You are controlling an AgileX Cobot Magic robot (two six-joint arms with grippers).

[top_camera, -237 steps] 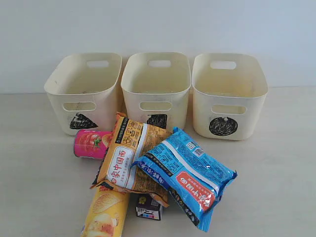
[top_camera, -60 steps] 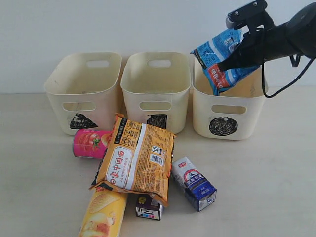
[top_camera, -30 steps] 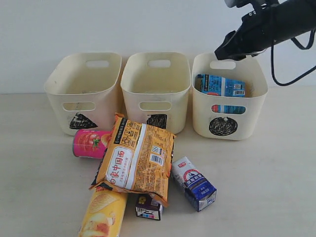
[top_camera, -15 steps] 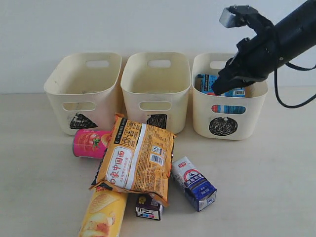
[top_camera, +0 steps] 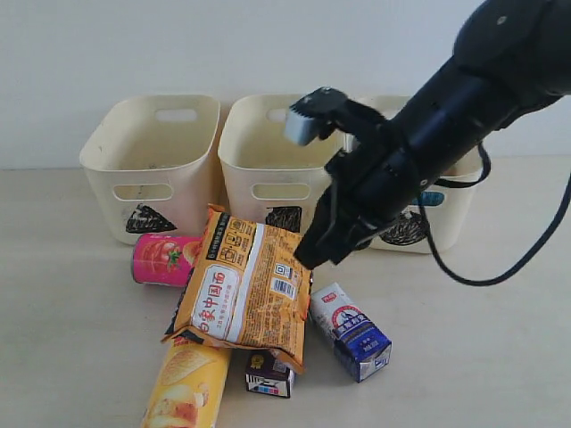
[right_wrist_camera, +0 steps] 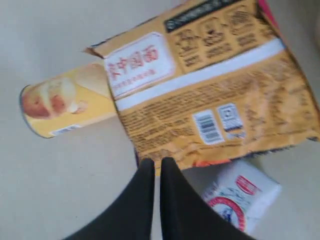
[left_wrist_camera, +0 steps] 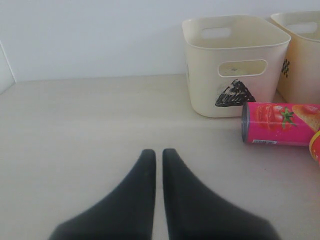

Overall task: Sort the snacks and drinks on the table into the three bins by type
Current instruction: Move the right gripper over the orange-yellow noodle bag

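Note:
My right gripper point(top_camera: 308, 257) hangs shut and empty just above the right edge of the orange noodle packet point(top_camera: 245, 285), close to the whitish carton point(top_camera: 350, 332). In the right wrist view the shut gripper point(right_wrist_camera: 154, 162) points at the packet's point(right_wrist_camera: 215, 95) edge, with the yellow tube point(right_wrist_camera: 65, 102) and the whitish carton point(right_wrist_camera: 240, 195) beside it. The packet lies over the pink tube point(top_camera: 165, 260), the yellow tube point(top_camera: 187, 388) and the dark carton point(top_camera: 269, 374). A blue packet point(top_camera: 434, 198) shows through the circle bin's point(top_camera: 455, 223) slot. My left gripper point(left_wrist_camera: 155, 152) is shut over bare table point(left_wrist_camera: 75, 130).
The triangle bin point(top_camera: 152, 165) and the square bin point(top_camera: 281, 160) stand along the back wall with nothing showing in them. My right arm covers most of the circle bin. In the left wrist view the triangle bin point(left_wrist_camera: 235, 65) and the pink tube point(left_wrist_camera: 280, 123) lie ahead.
My right arm has swung from above the circle bin down and left to the orange packet's edge, its jaws already shut. The left gripper has not moved.

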